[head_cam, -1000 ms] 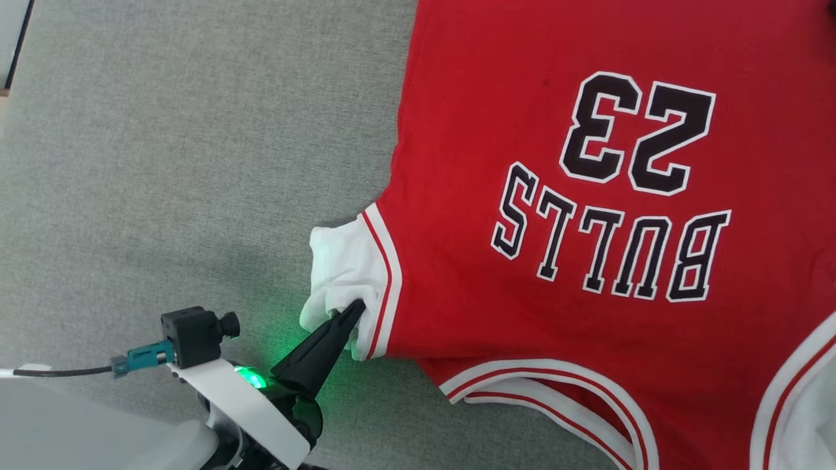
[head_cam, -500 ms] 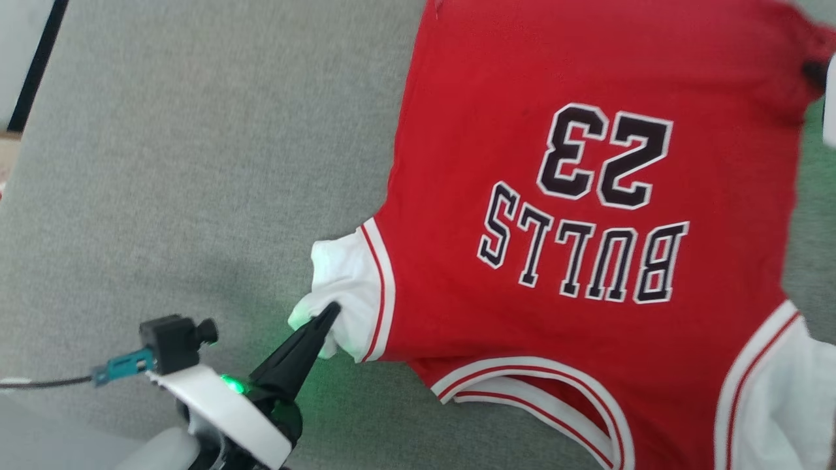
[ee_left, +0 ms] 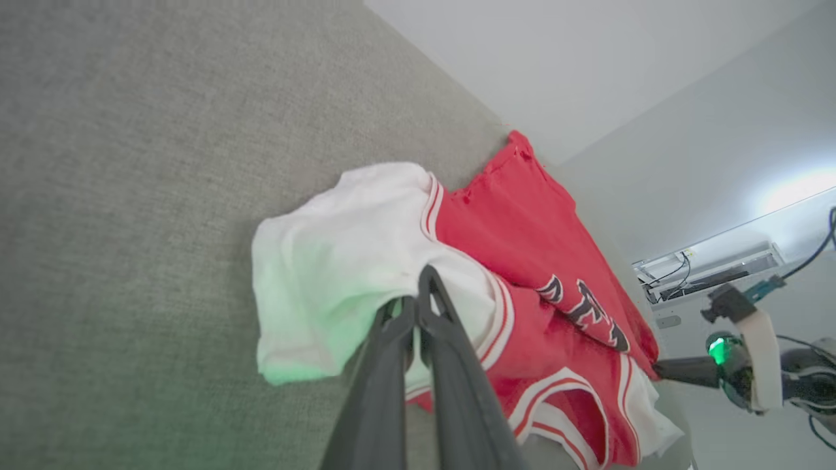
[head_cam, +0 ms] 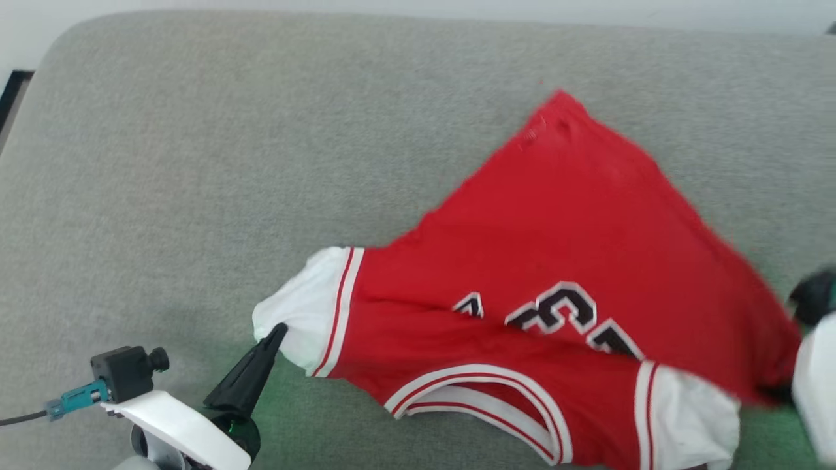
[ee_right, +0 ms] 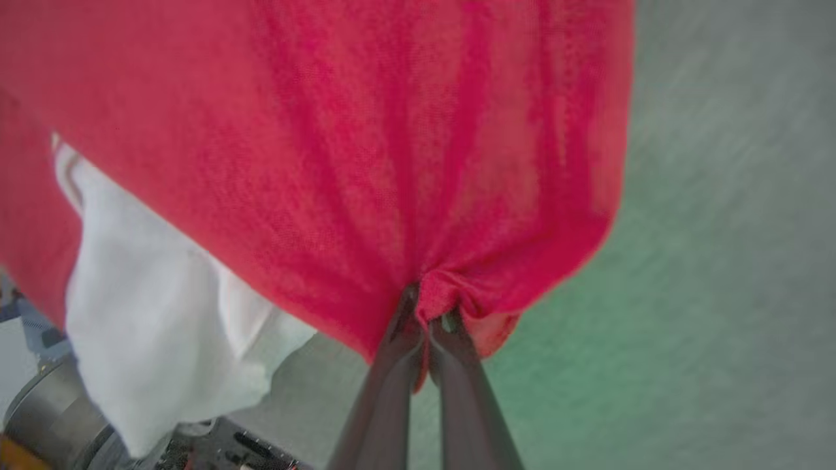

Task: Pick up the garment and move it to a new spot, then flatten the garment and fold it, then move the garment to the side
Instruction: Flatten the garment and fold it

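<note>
Since a second ago the red jersey-style garment (head_cam: pixel 555 261) with white sleeves and black lettering has buckled from flat, its far part riding forward over the letters on the grey upholstered surface (head_cam: pixel 163 163). The left pincer (head_cam: pixel 277 328) is clamped on a white sleeve (head_cam: pixel 300 313), the right pincer (ee_right: pixel 424 307) closed on a bunched red edge. Both bites look thin; a hard tug could slip one free and leave the fold crooked.

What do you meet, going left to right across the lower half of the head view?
Small black wrist camera → left gripper → garment's white sleeve → black-and-white numbers → other white sleeve → pale right arm, blurred.
</note>
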{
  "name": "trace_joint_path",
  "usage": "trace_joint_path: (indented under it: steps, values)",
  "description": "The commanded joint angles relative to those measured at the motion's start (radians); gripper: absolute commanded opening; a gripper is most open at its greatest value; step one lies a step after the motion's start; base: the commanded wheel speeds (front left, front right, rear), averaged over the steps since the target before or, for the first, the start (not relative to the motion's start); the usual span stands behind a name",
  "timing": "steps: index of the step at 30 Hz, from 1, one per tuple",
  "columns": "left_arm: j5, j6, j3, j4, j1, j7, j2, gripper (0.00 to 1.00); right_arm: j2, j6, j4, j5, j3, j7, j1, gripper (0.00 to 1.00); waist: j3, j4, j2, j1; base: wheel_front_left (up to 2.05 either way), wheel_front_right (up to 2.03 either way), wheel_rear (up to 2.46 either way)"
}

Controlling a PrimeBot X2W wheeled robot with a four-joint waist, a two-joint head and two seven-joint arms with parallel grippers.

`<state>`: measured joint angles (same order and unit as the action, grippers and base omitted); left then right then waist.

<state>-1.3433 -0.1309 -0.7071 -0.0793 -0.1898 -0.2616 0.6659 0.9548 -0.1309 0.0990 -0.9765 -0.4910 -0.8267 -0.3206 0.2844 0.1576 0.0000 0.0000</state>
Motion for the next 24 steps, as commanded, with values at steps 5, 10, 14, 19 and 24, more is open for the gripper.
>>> trace_joint_path:
  steps: [5, 10, 14, 19, 24]
  values:
    - [0.006, 0.001, 0.052, -0.008, 0.043, -0.005, 0.002, 0.00, -0.080, 0.000, -0.137, 0.015, 0.006, -0.006, 0.275, 0.00, -0.030, -0.055, 0.0000, 0.0000, 0.00, 0.00, 0.00]
    - [0.012, 0.001, 0.063, -0.005, 0.052, -0.005, -0.003, 0.00, -0.149, 0.000, -0.204, 0.075, 0.058, -0.026, 0.351, 0.00, -0.032, -0.074, 0.0000, 0.0000, 0.00, 0.00, 0.00]
    - [0.010, 0.001, 0.061, -0.003, 0.039, -0.005, -0.001, 0.00, -0.177, 0.000, -0.244, 0.127, 0.167, -0.002, 0.355, 1.00, -0.030, -0.078, 0.0000, 0.0000, 0.00, 0.00, 0.00]
    - [0.019, 0.001, 0.055, 0.002, 0.025, -0.005, -0.011, 0.00, -0.151, 0.000, -0.332, 0.137, 0.375, -0.028, 0.332, 1.00, -0.020, -0.062, 0.0000, 0.0000, 0.00, 0.00, 0.00]
    - [0.024, 0.001, 0.048, 0.012, 0.007, -0.005, -0.031, 0.00, -0.160, 0.000, -0.365, 0.172, 0.473, -0.025, 0.195, 1.00, 0.001, -0.042, 0.0000, 0.0000, 0.00, 0.00, 0.00]
